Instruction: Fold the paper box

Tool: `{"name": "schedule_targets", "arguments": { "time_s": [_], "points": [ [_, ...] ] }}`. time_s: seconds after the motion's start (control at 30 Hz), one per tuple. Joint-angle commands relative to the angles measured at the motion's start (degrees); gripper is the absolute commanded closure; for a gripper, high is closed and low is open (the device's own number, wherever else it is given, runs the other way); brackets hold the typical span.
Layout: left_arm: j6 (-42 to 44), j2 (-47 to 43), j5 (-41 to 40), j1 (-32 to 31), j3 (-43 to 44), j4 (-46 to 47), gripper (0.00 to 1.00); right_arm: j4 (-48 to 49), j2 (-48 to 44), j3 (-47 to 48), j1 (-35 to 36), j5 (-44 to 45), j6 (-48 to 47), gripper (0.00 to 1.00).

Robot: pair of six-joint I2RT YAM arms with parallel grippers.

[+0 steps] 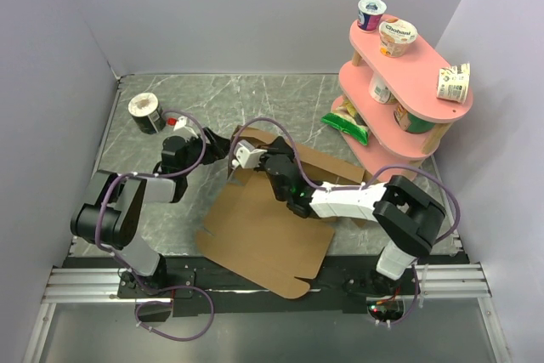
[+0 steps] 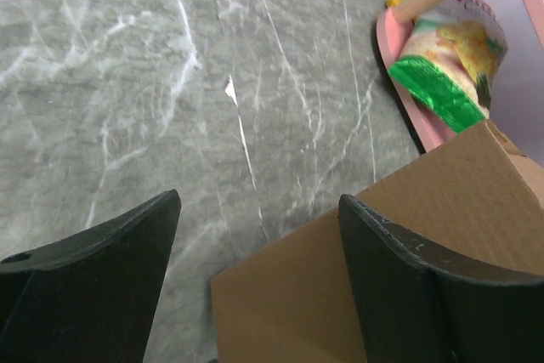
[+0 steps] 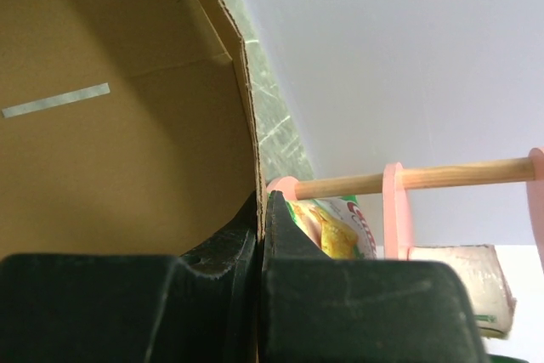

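Closest to me, the paper box point(image 1: 263, 240) lies mostly flat as a brown cardboard sheet. Its near corner pokes out past the edge of the marble table point(image 1: 255, 99) and over the rail where the arms are bolted. Over the middle of the box the right arm reaches across it, and the right gripper point(image 3: 262, 207) is pinched tight on the edge of a raised flap at the box's far side. Its wrist view shows the cardboard caught between the two black fingers, though the flap's inner face fills most of that view and hides the rest of the sheet. Just left of that flap the left gripper point(image 2: 259, 201) hangs with its jaws spread wide and nothing between them. Bare marble shows in the gap, and a corner of the box comes in beside its right finger. Whether that finger touches the cardboard I cannot tell. Beyond the box to the right stands a pink tiered shelf point(image 1: 421, 70) with a green chip bag point(image 1: 344, 123) on its lowest level and yogurt cups above. Far off to the box's left sits a small dark tub point(image 1: 146, 113), too small to read.
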Motion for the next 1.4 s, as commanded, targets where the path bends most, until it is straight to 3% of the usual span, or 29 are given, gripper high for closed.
{"name": "schedule_targets", "arguments": {
  "time_s": [0.0,0.13,0.2,0.43,0.6,0.73,0.83,1.0,1.13,1.23,1.37],
  "points": [
    [4.07,-0.17,11.91,-1.25,4.51,-3.94,0.19,4.68,-3.61,-2.01,-0.02,-9.07,6.75,1.0],
    [-0.64,3.52,19.63,-1.16,3.91,5.08,0.21,7.21,-3.89,-3.68,-0.73,-10.49,6.5,1.0],
    [-1.1,3.45,19.57,-1.16,3.83,6.16,0.2,6.88,-3.54,-3.42,-1.16,-10.04,6.58,1.0],
    [6.97,-9.02,8.32,-0.1,8.03,-4.38,0.12,8.37,-4.85,-5.0,-1.25,-10.31,7.28,1.0],
    [9.62,-10.71,7.0,-0.1,11.82,-3.87,0.09,5.31,-6.34,-4.83,-1.34,-12.06,8.95,1.0],
    [10.76,-7.11,12.62,-0.19,15.07,-6.58,0.14,3.11,-6.7,-4.04,-1.52,-12.77,9.91,1.0],
    [9.35,-9.2,10.71,0.07,9.73,-1.24,0.1,3.19,-6.79,-3.69,-1.95,-13.12,9.92,1.0],
    [10.33,-13.42,7.96,2.88,4.01,-2.55,0.01,2.57,-7.05,-2.81,-2.39,-13.82,8.87,1.0],
    [7.86,-16.76,12.26,7.18,0.31,0.44,0.01,1.87,-7.4,-2.37,-2.66,-14.35,7.9,1.0],
    [9.7,-16.6,16.92,7.02,1.1,-3.16,0.01,1.52,-7.49,-2.02,-2.75,-14.96,7.81,1.0],
    [9.44,-16.59,19.91,6.75,-1.88,-0.43,0.06,0.9,-7.23,-1.23,-3.01,-15.23,7.72,1.0]
  ]
}}
